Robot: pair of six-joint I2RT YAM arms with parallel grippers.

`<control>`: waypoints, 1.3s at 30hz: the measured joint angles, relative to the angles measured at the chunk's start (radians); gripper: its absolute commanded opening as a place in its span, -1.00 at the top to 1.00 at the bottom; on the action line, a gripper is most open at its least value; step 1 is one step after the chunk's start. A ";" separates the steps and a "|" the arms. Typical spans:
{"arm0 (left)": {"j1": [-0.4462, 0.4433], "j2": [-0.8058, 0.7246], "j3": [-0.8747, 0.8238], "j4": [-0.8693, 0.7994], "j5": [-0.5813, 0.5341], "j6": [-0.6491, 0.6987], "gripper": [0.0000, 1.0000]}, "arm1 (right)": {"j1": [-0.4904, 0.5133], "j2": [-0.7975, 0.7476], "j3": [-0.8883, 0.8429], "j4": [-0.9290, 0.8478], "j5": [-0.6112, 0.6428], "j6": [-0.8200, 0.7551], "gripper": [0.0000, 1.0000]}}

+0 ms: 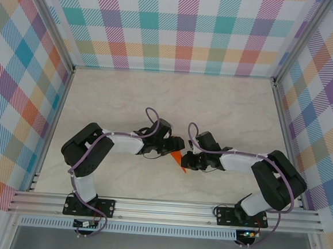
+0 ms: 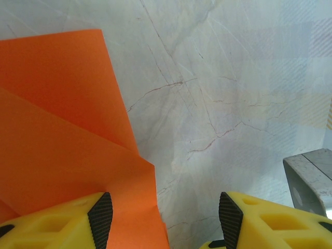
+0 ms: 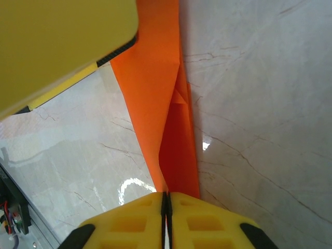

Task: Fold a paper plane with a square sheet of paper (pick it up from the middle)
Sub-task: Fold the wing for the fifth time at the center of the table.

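The left arm reaches in from the left side of the desk (image 1: 214, 105), its wrist bent toward the middle. The left pincer (image 1: 176, 144) stands released. In its wrist view the two yellow fingers (image 2: 78, 223) are set well apart around the pincer's middle (image 2: 165, 223), with orange paper and, to its right, bare marbled desk (image 2: 233, 104) between the black pads. The left finger sits over the edge of the orange paper, which spreads up and to the left.

Just right of that pincer, in the near middle of the desk, is the paper plane (image 1: 179, 159). From above it shows as a small orange wedge with its tip pointing toward the arm bases. From the left wrist it is a broad orange face (image 2: 62, 129) crossed by a diagonal crease, with one layer over another. From the right wrist it is narrow and tapering (image 3: 161, 104) (a small folded flap shows partway along the centre line).

The right pincer (image 1: 189, 160) is clenched on the paper plane. In the right wrist view its yellow fingers meet at a thin seam (image 3: 166, 207), and the narrow end of the orange paper runs straight into it. The left pincer's yellow finger (image 3: 67, 46) lies over the plane's far end at upper left.
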 measured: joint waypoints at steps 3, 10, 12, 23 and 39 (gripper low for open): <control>0.000 0.000 0.000 0.000 0.000 0.000 -0.18 | -0.010 0.003 -0.005 0.006 -0.008 0.007 0.90; 0.000 0.002 0.001 0.000 0.000 0.000 -0.18 | -0.038 0.003 -0.039 0.058 -0.042 0.028 0.76; 0.000 0.002 0.001 0.000 0.000 0.000 -0.18 | -0.039 -0.002 -0.047 0.060 -0.041 0.028 0.69; 0.000 0.003 0.002 0.000 0.000 0.000 -0.18 | -0.043 -0.081 -0.062 -0.005 -0.039 0.015 0.50; 0.000 0.006 0.013 -0.016 0.001 0.000 -0.18 | -0.043 -0.046 -0.037 -0.030 -0.052 -0.029 0.30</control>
